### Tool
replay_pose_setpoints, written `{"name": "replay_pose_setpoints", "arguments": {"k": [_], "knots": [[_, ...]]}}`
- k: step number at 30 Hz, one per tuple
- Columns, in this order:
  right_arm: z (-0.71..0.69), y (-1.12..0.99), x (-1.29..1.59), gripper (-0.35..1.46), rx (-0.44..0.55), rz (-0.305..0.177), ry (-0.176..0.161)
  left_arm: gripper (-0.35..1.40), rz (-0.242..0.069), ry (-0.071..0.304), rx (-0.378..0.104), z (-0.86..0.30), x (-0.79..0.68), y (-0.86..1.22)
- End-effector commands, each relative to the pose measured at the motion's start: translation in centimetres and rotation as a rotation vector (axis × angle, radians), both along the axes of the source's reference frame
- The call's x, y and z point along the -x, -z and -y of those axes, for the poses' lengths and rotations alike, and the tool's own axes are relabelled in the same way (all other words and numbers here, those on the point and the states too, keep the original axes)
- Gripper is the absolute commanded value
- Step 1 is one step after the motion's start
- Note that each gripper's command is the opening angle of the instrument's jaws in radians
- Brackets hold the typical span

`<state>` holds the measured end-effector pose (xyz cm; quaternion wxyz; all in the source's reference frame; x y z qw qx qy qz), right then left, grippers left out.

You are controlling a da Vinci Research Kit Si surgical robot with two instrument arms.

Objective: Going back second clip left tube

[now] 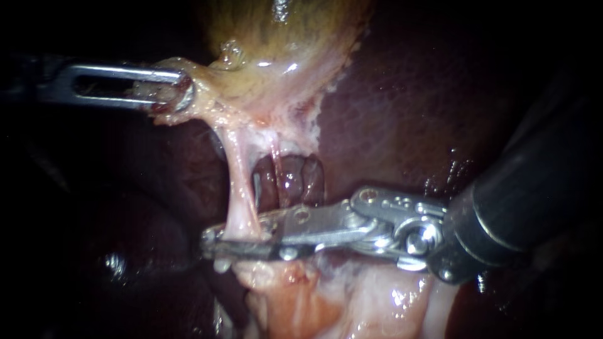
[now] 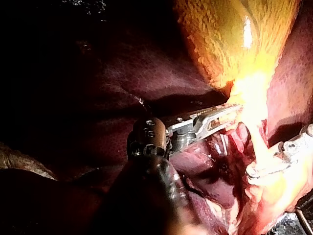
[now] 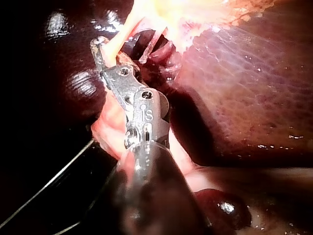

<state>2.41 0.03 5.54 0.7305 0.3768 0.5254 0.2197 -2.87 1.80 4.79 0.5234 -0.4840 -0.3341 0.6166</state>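
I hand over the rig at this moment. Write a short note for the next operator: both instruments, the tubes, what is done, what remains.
My left instrument: jaws shut on the gallbladder at its lower edge.
My right instrument: its tip lies across the left tube, low on it. The thinner right tube runs beside.
Done: no clip to be seen on the left tube yet. Whether a clip sits under the tip is hidden.
Left: probably draw the right instrument back off the tube while the left one holds.
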Motion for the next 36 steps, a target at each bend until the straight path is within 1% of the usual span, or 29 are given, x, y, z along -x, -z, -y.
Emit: {"name": "replay_pose_setpoints", "arguments": {"k": [1,2,4,6,8,9,11,12,14,19,23,27,28,31,36], "knots": [[-0.01,-0.02,-0.01,-0.29,0.019,-0.006,0.002,-0.35,0.001,-0.001,0.0,0.0,0.0,0.01],[-0.01,-0.02,-0.03,-0.13,0.042,-0.011,0.008,-0.35,0.001,-0.001,0.0,0.0,0.0,0.0],[-0.01,-0.04,-0.06,0.07,0.117,-0.033,0.008,-0.35,0.001,-0.001,0.0,0.0,-0.01,0.01],[-0.02,-0.08,-0.08,0.23,0.175,-0.037,0.0,-0.35,-0.001,0.002,0.001,0.0,-0.01,0.01],[-0.05,-0.13,-0.06,0.36,0.221,-0.023,-0.026,-0.35,-0.001,0.002,0.001,0.0,-0.01,0.01],[-0.07,-0.16,-0.05,0.4,0.241,-0.019,-0.034,-0.35,-0.001,0.002,0.001,0.0,-0.01,0.01],[-0.13,-0.22,-0.01,0.46,0.28,0.002,-0.064,-0.35,-0.001,0.002,0.001,0.01,-0.01,0.01],[-0.16,-0.24,0.0,0.47,0.293,0.009,-0.074,-0.35,-0.001,0.002,0.001,0.01,-0.01,0.01],[-0.22,-0.29,0.06,0.48,0.314,0.013,-0.081,-0.35,-0.001,0.002,0.001,0.0,-0.01,0.01],[-0.32,-0.3,0.23,0.49,0.341,0.018,-0.089,-0.35,-0.001,0.001,0.001,0.01,-0.01,0.01],[-0.34,-0.21,0.44,0.5,0.363,0.005,-0.077,-0.35,-0.001,0.001,0.001,0.01,-0.02,0.01],[-0.37,-0.07,0.8,0.5,0.404,-0.019,-0.055,-0.35,-0.001,0.001,0.001,0.01,-0.02,0.01],[-0.38,-0.05,0.89,0.5,0.414,-0.024,-0.054,-0.35,-0.001,0.001,0.001,0.01,-0.02,0.01],[-0.41,0.04,1.16,0.5,0.445,-0.023,-0.048,-0.35,-0.001,0.002,0.001,0.01,-0.01,0.01],[-0.43,0.12,1.48,0.5,0.468,-0.012,-0.041,-0.35,-0.002,0.003,0.001,0.0,0.01,0.01]]}}
